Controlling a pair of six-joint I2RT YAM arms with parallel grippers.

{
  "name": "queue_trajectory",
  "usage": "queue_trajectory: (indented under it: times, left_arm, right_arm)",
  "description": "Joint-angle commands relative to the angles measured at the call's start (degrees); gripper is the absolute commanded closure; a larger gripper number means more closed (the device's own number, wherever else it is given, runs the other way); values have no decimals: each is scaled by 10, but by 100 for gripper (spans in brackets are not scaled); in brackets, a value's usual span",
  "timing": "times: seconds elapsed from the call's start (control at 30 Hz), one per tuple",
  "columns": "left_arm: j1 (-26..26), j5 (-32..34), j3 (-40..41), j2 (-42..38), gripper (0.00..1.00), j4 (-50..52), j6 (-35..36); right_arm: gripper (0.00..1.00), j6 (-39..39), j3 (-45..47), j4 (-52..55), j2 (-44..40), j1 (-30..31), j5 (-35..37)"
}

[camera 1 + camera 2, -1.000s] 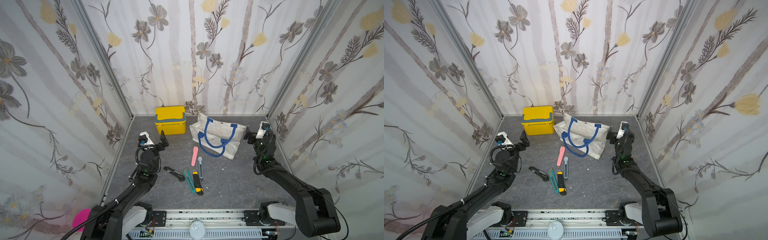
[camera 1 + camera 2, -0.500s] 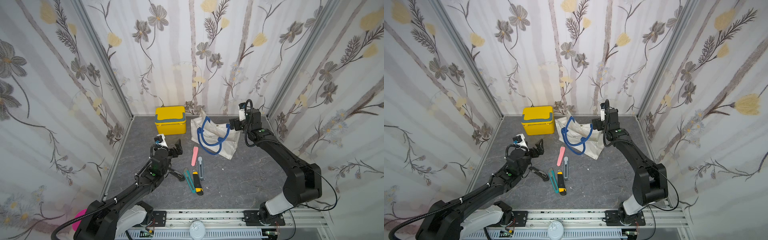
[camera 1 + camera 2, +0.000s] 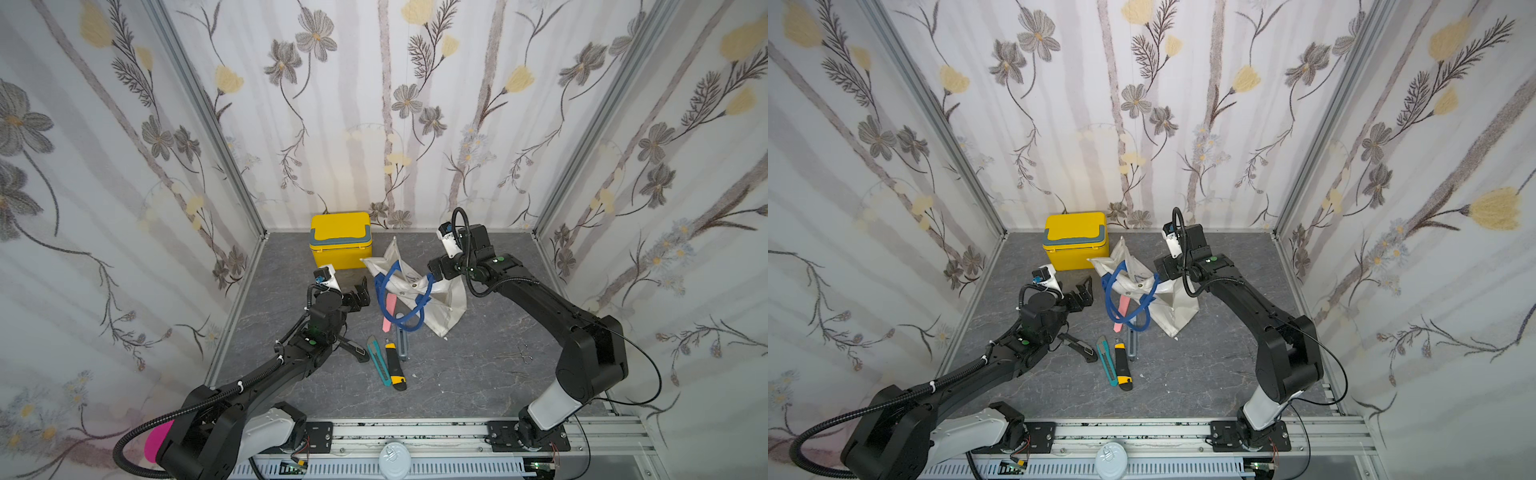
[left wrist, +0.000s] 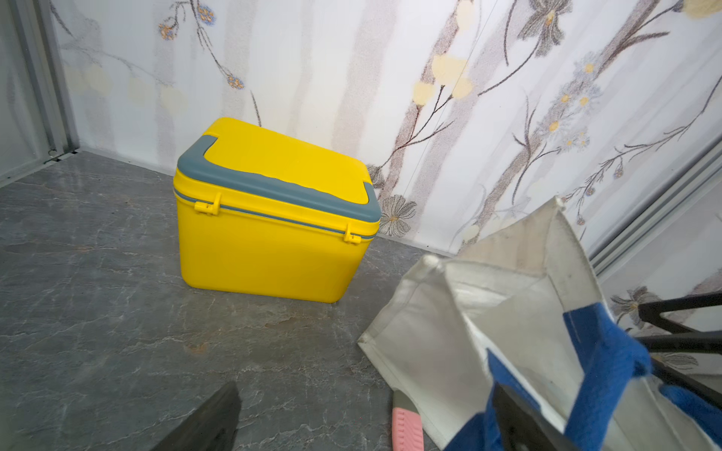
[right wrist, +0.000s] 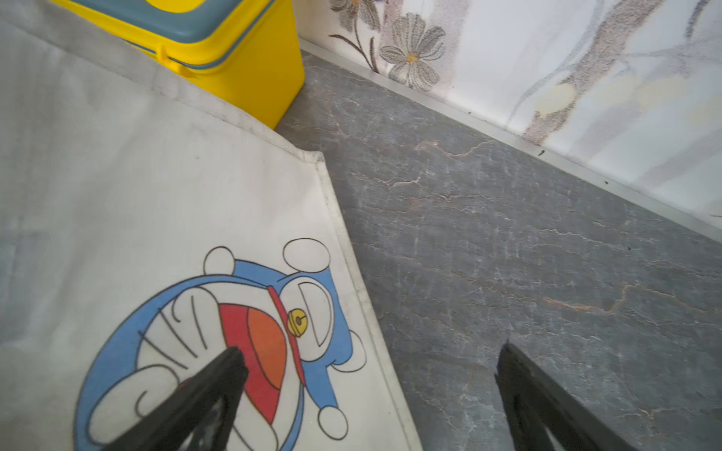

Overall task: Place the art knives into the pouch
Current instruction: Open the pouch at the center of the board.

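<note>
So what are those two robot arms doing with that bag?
They seem to be getting the pouch ready. The right gripper is open at one side of it. The left gripper is open at the other side, close to the blue handles. Neither holds a knife yet: the pink knife, teal knife and yellow-black knife lie on the table.

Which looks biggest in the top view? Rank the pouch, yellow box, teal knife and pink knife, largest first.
1. pouch
2. yellow box
3. teal knife and pink knife: not ranked, because the pouch covers one end of the pink one.
</note>
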State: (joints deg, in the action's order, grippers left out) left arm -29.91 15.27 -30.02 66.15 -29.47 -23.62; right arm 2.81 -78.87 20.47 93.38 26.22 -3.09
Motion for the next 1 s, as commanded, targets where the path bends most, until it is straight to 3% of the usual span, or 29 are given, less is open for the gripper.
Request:
queue_trajectory:
  times: [0.0, 0.2, 0.57, 0.97]
  left_arm:
    - [-2, -24, -21, 6, 0, 8, -39]
    - [-6, -61, -53, 41, 0, 23, -82]
    - [-7, -102, -167, 173, 0, 56, -56]
    - [-12, -135, -277, 275, 0, 59, -42]
  right_arm:
    - [0, -41, 3, 25, -16, 14, -33]
    - [0, -77, 25, 12, -60, 20, -33]
    - [1, -87, 33, 1, -71, 15, -36]
    - [0, -99, 45, -7, -120, 1, -136]
